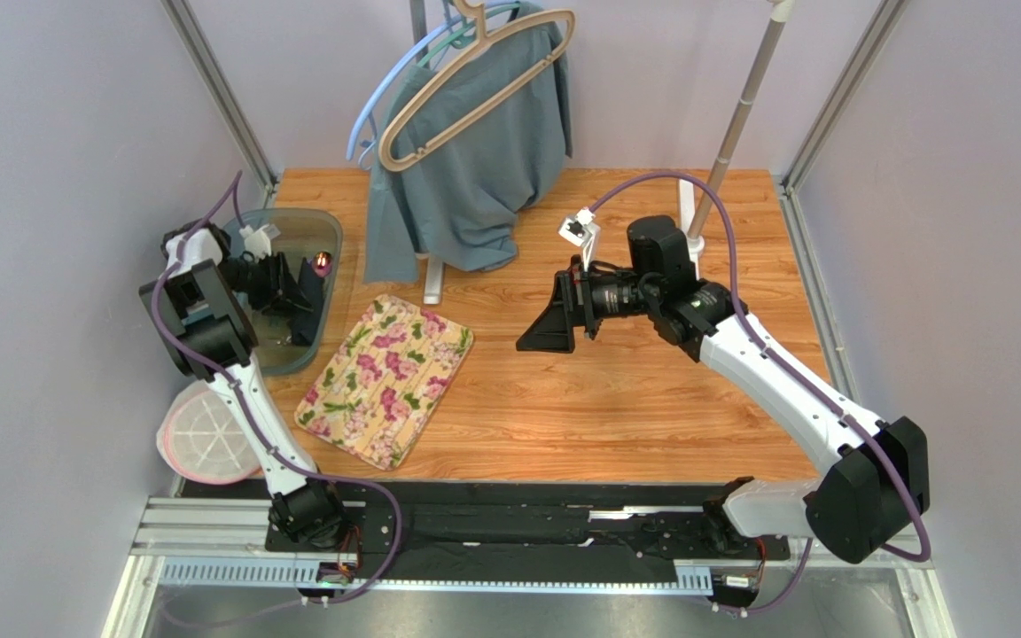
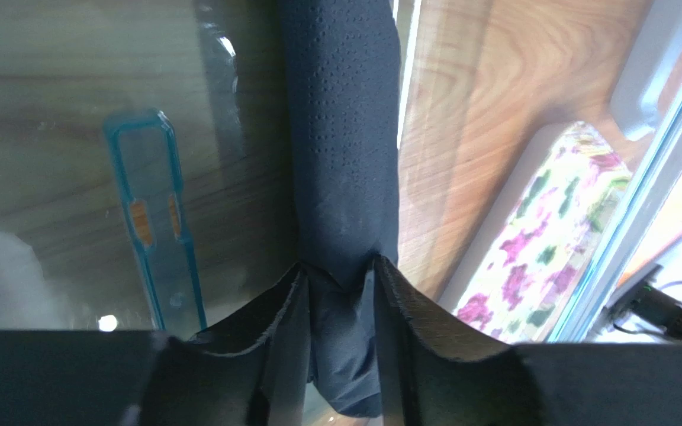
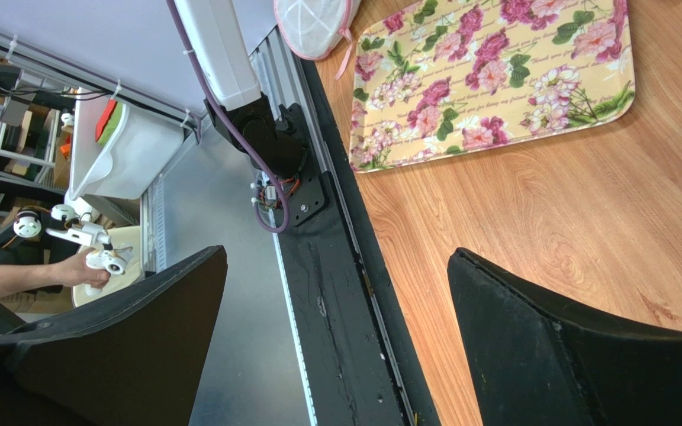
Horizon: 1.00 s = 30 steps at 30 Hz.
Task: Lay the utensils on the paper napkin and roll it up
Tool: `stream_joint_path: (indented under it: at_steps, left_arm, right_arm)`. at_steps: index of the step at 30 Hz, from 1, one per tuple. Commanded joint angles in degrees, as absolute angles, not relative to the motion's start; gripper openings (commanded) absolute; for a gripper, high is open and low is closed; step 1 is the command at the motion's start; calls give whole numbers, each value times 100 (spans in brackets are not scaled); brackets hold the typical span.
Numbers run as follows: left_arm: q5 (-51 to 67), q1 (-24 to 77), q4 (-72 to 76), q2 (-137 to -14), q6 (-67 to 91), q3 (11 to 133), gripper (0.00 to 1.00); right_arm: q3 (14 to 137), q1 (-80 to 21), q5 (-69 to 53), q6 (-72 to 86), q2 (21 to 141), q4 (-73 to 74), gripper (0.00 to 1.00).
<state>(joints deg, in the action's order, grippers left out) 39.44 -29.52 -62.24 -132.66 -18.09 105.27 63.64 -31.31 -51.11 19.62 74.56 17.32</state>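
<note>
The paper napkin (image 2: 340, 124) is a black roll lying over a tinted glass tray (image 1: 292, 348) at the table's left edge. My left gripper (image 2: 340, 266) has a finger pressed against each side of the roll's near end, which looks pinched narrow there. In the top view that gripper (image 1: 306, 286) hangs over the tray. The utensils are hidden inside the roll in the wrist view; only a small purple gleam (image 1: 322, 262) shows at its far end from above. My right gripper (image 1: 543, 326) hovers over the table's middle, its jaws (image 3: 336, 253) wide open and empty.
A floral mat (image 1: 386, 379) lies beside the tray, toward the front. A grey-teal garment on hangers (image 1: 476, 146) and a stand pole (image 1: 742, 106) are at the back. A white mesh disc with a pink rim (image 1: 210, 432) sits off the front left corner.
</note>
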Motion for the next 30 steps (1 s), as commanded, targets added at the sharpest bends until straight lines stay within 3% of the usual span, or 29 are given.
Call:
stream_joint_path:
  at_steps: [1, 2, 3, 12, 13, 17, 18, 20, 21, 30]
  left_arm:
    - [3516, -2962, -5933, -12745, -1820, 10459, 40]
    - [3481, -2971, -5915, -12709, -1811, 10450, 40]
    - [3437, -2971, -5889, -12657, -1758, 10415, 47]
    - [2743, -2769, -5547, -11805, -1731, 10064, 51]
    - [2533, -2734, -5502, -11612, -1723, 10029, 63]
    - [2084, -2619, -5335, -11041, -1723, 9766, 64]
    - [2022, -2567, -5222, -10874, -1723, 9704, 84]
    - [1951, -2488, -5203, -10381, -1714, 9598, 90]
    - [1960, -2444, -5273, -10215, -1696, 9598, 99]
    - [1398, -1065, -6028, -8238, -1055, 9502, 99]
  right_arm:
    - [6477, -3111, -5221, 1951, 7348, 1573, 100]
    - [6486, -3111, -5229, 1942, 7348, 1573, 100]
    - [6530, -3111, -5238, 1934, 7330, 1608, 100]
    - [6609, -3111, -5221, 1863, 7198, 1696, 100]
    - [6653, -3111, -5195, 1837, 7163, 1740, 100]
    - [6802, -3094, -4906, 1618, 7014, 2126, 100]
    - [6820, -3085, -4835, 1539, 6970, 2205, 100]
    - [6838, -2980, -4598, 1459, 6821, 2416, 100]
    - [6838, -2927, -4527, 1389, 6759, 2487, 100]
    - [6724, -1732, -3228, 1029, 6170, 3532, 100]
